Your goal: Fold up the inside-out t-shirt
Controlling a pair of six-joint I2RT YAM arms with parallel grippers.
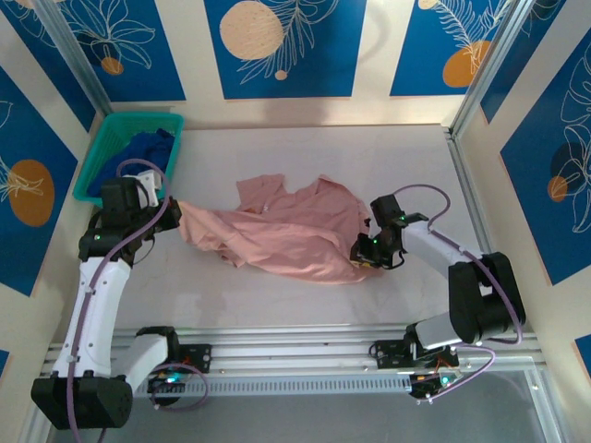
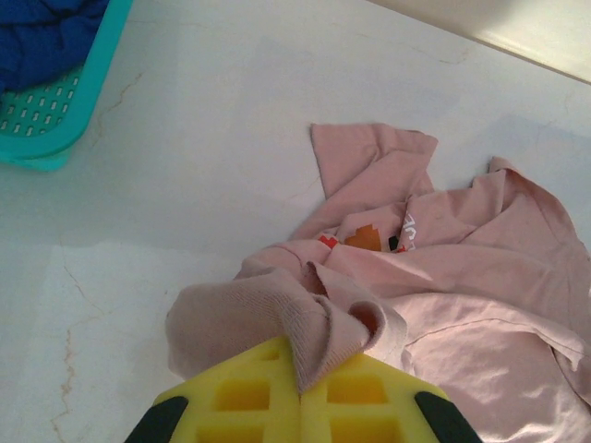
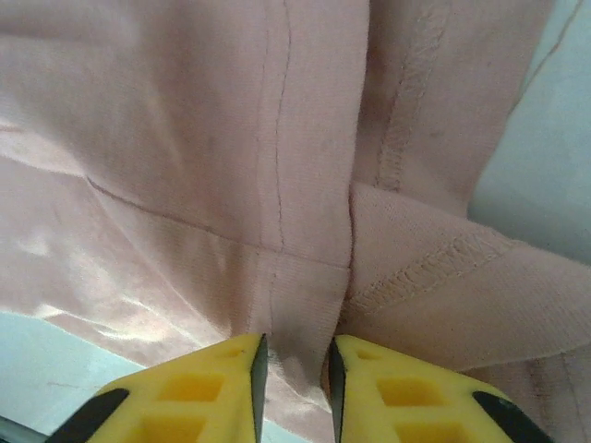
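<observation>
Across the middle of the table (image 1: 388, 161), the top camera gives me the inside-out t-shirt (image 1: 295, 235) as a rumpled pink spread. One end is drawn out in a narrow tail toward 9 o'clock. My left gripper (image 1: 172, 207) sits at the tip of that tail, and my right gripper (image 1: 366, 251) is on the cloth's edge at about 3 o'clock. A teal basket (image 1: 97, 157) holding a dark blue garment (image 1: 148, 149) stands at roughly 10 o'clock, apart from the shirt.

From the left wrist camera I get detail that the overhead misses. The yellow fingers (image 2: 249, 397) are pressed together, with a bunched, ribbed fold of pink cloth pinched between them and spilling over their tips. Beyond them, toward 12 o'clock, a small print (image 2: 365, 240) peeks from a fold in orange, red and dark. There are white letters beside it that I cannot read.

At the right wrist, the fingers stand nearly together with a narrow slot between them. A stitched seam (image 3: 282, 185) runs straight down into that slot, but they are not nipped on the fabric. A hem's stitching (image 3: 425, 268) crosses at 3 o'clock.
</observation>
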